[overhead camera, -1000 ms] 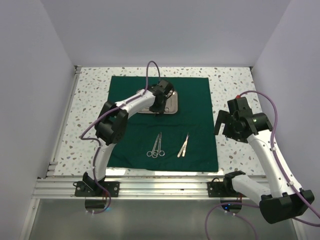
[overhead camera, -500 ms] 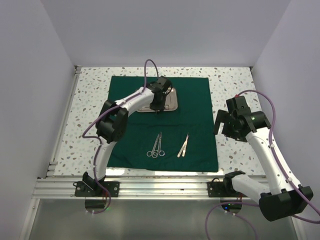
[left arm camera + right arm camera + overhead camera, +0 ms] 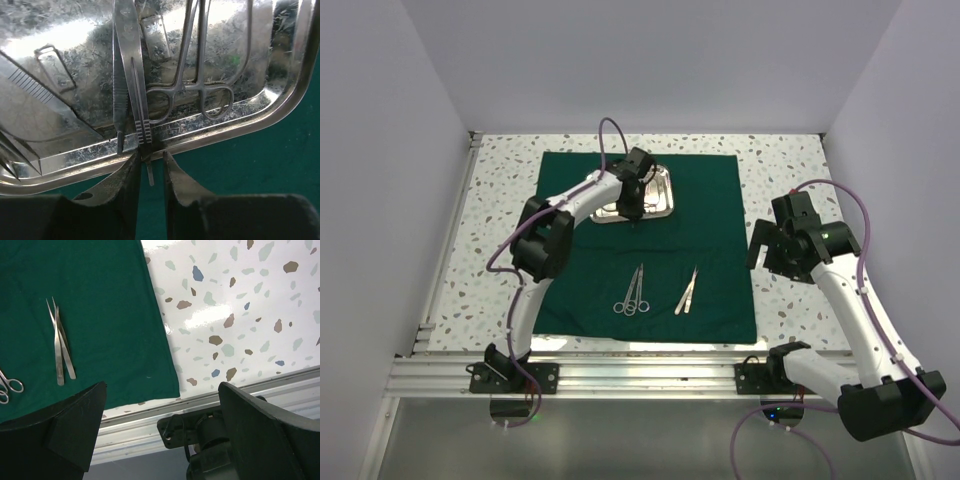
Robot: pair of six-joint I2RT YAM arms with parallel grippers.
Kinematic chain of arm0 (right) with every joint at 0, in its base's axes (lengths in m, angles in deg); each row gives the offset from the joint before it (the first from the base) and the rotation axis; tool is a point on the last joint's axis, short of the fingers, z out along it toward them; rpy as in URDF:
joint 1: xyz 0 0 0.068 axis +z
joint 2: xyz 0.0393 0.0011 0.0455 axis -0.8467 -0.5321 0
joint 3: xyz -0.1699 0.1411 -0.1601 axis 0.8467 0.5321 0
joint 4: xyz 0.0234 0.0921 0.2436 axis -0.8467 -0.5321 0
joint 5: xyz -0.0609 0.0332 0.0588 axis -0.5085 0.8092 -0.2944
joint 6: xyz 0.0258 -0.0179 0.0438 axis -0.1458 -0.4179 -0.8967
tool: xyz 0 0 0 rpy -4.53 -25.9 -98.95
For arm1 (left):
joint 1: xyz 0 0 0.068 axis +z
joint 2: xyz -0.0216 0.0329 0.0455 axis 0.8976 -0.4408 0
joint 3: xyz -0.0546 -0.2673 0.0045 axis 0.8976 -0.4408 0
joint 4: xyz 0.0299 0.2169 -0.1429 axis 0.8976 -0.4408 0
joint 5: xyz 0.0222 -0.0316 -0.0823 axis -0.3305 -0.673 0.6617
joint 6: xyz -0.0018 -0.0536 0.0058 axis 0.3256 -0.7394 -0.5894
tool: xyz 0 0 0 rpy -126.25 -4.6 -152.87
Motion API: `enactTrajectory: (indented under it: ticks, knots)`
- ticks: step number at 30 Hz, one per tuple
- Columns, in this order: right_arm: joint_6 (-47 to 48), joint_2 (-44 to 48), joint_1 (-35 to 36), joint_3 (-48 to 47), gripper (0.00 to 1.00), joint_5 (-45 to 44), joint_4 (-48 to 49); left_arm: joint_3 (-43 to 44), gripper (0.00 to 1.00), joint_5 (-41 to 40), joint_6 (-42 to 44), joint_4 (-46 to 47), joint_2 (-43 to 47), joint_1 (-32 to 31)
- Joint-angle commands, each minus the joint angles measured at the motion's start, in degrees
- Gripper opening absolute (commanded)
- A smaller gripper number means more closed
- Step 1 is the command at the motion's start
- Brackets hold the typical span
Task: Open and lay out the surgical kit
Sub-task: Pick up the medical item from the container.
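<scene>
The left gripper [image 3: 150,172] is set narrow about a thin handle [image 3: 141,120] overhanging the tray [image 3: 280,107] rim; whether it is pinched cannot be told. The tray, upper centre on the drape [image 3: 710,200], has been turned slightly since a second ago, so another tool is probably being drawn out. Bare cloth is left beside the tweezers [image 3: 687,291]. The right gripper [image 3: 765,250] is held wide over the desk [image 3: 780,170].

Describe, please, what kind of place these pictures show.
Probably a robot test cell, not an operating room: white walls enclosing a speckled table, an aluminium rail at its near edge, and a green drape.
</scene>
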Motion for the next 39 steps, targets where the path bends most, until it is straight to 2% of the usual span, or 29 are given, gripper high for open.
enactTrajectory:
  ticks: [1, 9, 12, 14, 21, 26, 31, 34, 37, 39]
  knots:
    - [1.1, -0.6, 0.2, -1.5, 0.98, -1.5, 0.7, 0.5, 0.24, -1.6, -0.7, -1.2, -3.9, 1.1]
    - [0.9, -0.9, 0.0, -1.9, 0.98, -1.5, 0.4, 0.5, 0.15, -0.3, -0.5, -1.3, -5.4, 1.3]
    - [0.8, -0.8, 0.1, -1.9, 0.98, -1.5, 0.2, 0.3, 0.09, 0.3, -0.2, -1.2, -5.7, 1.4]
    - [0.8, -0.7, 0.1, -1.9, 0.98, -1.6, 0.1, 0.2, 0.00, 1.2, 0.3, -0.9, -5.9, 1.5]
    - [0.1, -0.4, 0.1, -1.5, 0.99, -1.4, 0.0, 0.5, 0.00, 2.9, 2.4, -0.5, -2.5, 1.5]
    - [-0.6, 0.3, 0.0, -1.1, 0.98, -0.7, 0.3, 6.1, 0.00, 0.9, 5.0, -4.4, 1.8, 1.5]
    - [-1.2, 0.6, 0.0, -0.7, 0.99, 0.0, 0.7, 7.7, 0.00, 0.4, 5.9, -7.1, 6.1, 1.5]
    - [-1.3, 1.0, 0.0, -0.3, 0.98, 0.3, 0.9, 5.2, 0.00, 0.5, 5.8, -7.4, 9.9, 1.4]
    - [-1.4, 1.3, 0.1, 0.0, 0.98, 0.6, 1.0, -0.6, 0.00, 0.3, 5.0, -6.9, 15.2, 1.2]
    - [-1.5, 1.5, 0.1, 0.5, 0.98, 0.7, 1.0, -7.4, 0.00, -0.1, 4.5, -6.1, 20.3, 1.0]
